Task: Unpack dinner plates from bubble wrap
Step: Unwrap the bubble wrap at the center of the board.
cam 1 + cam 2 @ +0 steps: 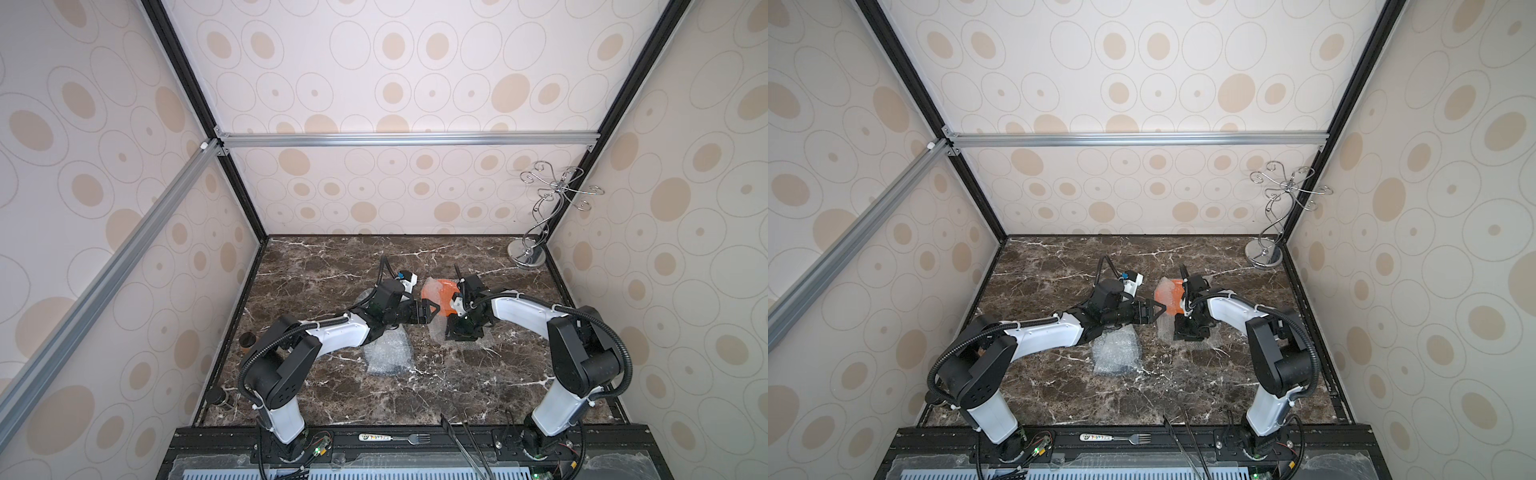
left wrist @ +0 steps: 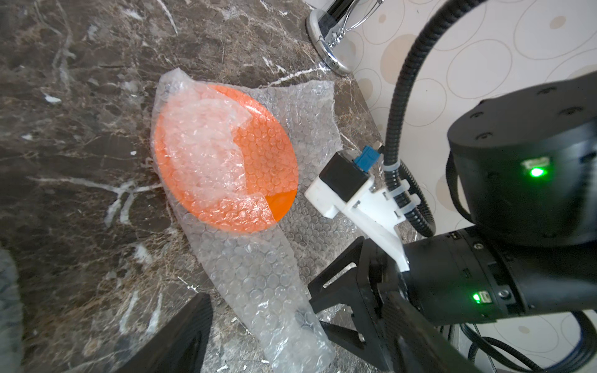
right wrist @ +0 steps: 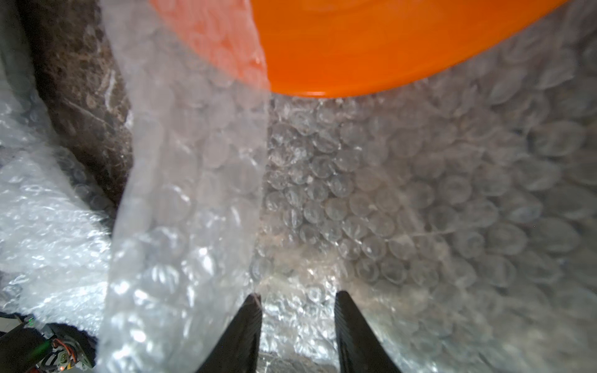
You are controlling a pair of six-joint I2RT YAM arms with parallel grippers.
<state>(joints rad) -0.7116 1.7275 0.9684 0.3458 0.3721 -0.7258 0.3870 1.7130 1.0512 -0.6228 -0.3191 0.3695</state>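
A glossy orange dinner plate [image 2: 280, 203] lies mid-table on an unfolded sheet of bubble wrap [image 2: 310, 106]; in both top views the plate [image 1: 437, 294] [image 1: 1169, 296] sits between the two arms. One flap still covers most of its face. That flap narrows to a strip [image 2: 258, 277] running below the wide-open jaws of my left gripper [image 2: 297, 339] [image 1: 430, 312], untouched by them. My right gripper [image 3: 298, 300] points down just in front of the plate [image 3: 371, 48], its fingers part open over the wrap [image 3: 420, 193]. A second wrapped bundle [image 1: 388, 351] lies under the left forearm.
A chrome wire stand [image 1: 528, 255] stands in the back right corner. Two small dark jars [image 1: 248, 340] [image 1: 220, 399] sit along the table's left edge. A fork [image 1: 399, 437] and black tongs [image 1: 469, 440] rest on the front rail. Walls enclose three sides.
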